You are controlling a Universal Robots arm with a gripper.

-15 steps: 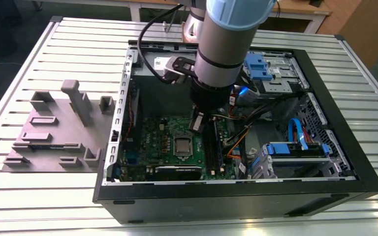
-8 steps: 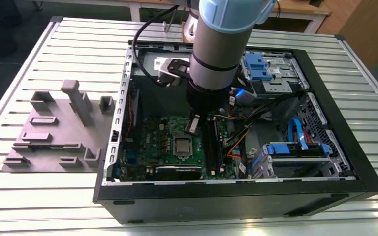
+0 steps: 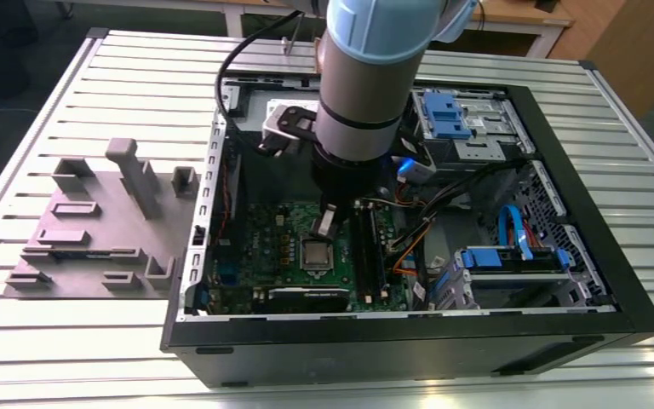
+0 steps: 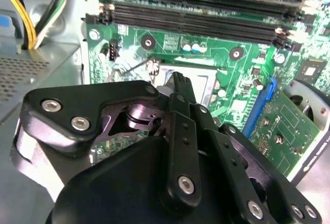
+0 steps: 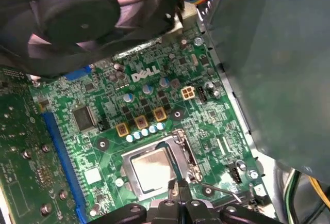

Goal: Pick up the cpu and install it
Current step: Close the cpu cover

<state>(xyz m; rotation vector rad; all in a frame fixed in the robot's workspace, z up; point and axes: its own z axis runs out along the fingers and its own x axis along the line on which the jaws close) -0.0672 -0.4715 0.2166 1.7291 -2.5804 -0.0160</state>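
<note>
Now, exterior view, left to right: grey fixture block (image 3: 100,226) on counter (image 3: 31,358), then open computer case (image 3: 418,341), my arm (image 3: 367,77) reaching down into it.

CPU (image 5: 152,168) lies silvery in socket (image 5: 157,170) on motherboard (image 5: 154,95); looks seated, install step near its end, by my judgement.

My gripper (image 5: 176,185) hovers just beside socket's edge, fingers narrow, holding nothing I can see.

Tight room: RAM slots (image 4: 206,15), blue slot (image 5: 62,152), case wall (image 5: 278,53) near.
</note>
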